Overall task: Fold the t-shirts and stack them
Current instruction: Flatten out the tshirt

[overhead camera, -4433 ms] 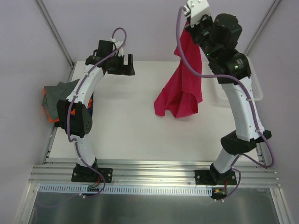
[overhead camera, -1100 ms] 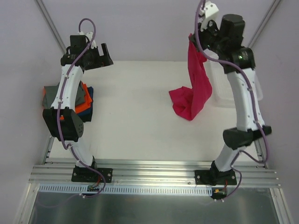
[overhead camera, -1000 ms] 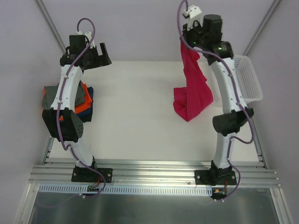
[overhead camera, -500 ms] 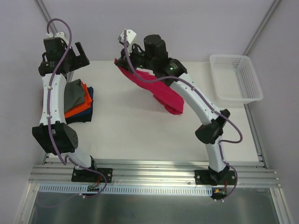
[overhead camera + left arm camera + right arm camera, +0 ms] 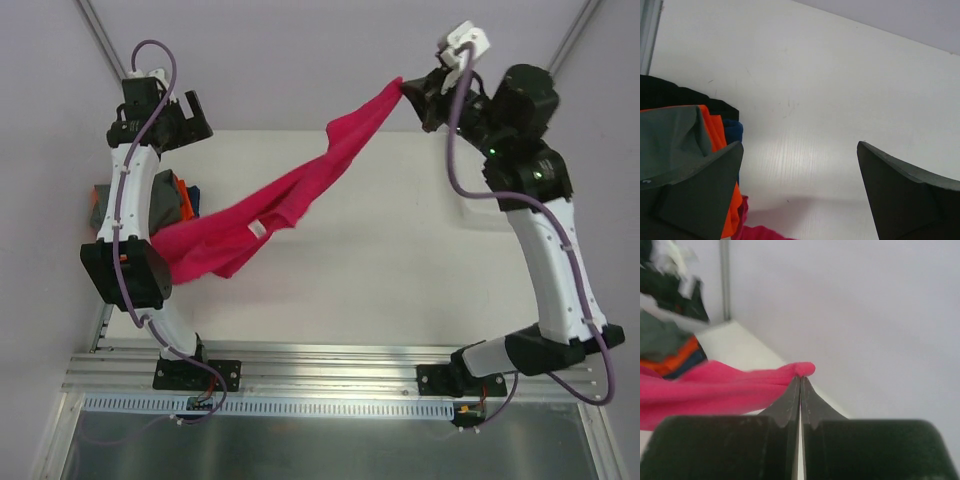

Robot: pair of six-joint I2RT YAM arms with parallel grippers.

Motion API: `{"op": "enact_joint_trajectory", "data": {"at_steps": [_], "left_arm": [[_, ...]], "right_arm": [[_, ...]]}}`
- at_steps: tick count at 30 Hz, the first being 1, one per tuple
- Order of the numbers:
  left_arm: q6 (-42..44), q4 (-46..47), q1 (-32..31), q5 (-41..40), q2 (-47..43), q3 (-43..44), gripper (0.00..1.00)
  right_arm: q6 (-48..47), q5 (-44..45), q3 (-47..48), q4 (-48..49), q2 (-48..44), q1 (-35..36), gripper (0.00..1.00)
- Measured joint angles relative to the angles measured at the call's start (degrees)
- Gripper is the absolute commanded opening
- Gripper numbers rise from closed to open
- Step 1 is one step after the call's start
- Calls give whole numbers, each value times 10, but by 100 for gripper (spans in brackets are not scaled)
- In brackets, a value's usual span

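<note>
- The right tool (image 5: 405, 88) is up high at the far right of the desk (image 5: 400, 270). Its jaws are pinched tight on one corner of the magenta-pink t-shirt (image 5: 290, 195).
- From that pinch the shirt streams down and to the left as a long, twisted band. Its loose low end (image 5: 200, 255) lies at the near left, by the left arm. I cannot tell whether that end rests on the desk or hangs just above it.
- A white label (image 5: 258, 230) shows partway along the cloth, so I take it the shirt is partly inside out or rolled over.
- The left tool (image 5: 190, 120) hangs over the far left corner, jaws spread wide, holding nothing.
- Just below it sits the folded stack (image 5: 172, 195), grey on orange on navy.
- I judge the step in hand to be laying the shirt out flat for folding.
- To do that well, the low end should land on bare desk, away from the stack.
- The left tool should take a second corner or a shoulder, so the two can pull the cloth taut and untwisted.
- The right pinch is only on an edge, so any sharp tug could slip it.
</note>
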Motion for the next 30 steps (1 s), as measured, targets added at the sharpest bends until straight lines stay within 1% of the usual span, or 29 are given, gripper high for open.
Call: {"op": "enact_joint_trajectory", "data": {"at_steps": [2, 4, 8, 11, 14, 16, 18, 22, 24, 27, 30], "left_arm": [[0, 0, -12, 0, 3, 2, 99], [0, 0, -24, 1, 3, 3, 99], [0, 0, -35, 3, 3, 3, 99], [1, 2, -35, 10, 3, 2, 99], [2, 5, -34, 24, -3, -17, 97], [0, 5, -34, 48, -15, -50, 97], [-5, 2, -34, 86, -33, -104, 96], [-17, -16, -35, 140, -49, -209, 95], [-19, -31, -35, 153, -47, -237, 95], [-19, -45, -35, 167, -45, -237, 95], [-19, -47, -35, 179, -42, -210, 93]], "right_arm": [[-9, -1, -34, -22, 31, -30, 0], [-17, -3, -60, -53, 88, -45, 0], [-36, -1, -101, -141, 214, -49, 0], [-55, 7, -123, -202, 263, -47, 0], [-68, 22, -123, -229, 270, -48, 0], [-73, 34, -114, -229, 266, -49, 0], [-77, 54, -107, -226, 262, -49, 0], [-92, 131, -107, -210, 256, -50, 0], [-96, 182, -107, -196, 256, -59, 0], [-89, 227, -94, -181, 259, -95, 0], [-87, 265, -59, -178, 269, -142, 0]]}}
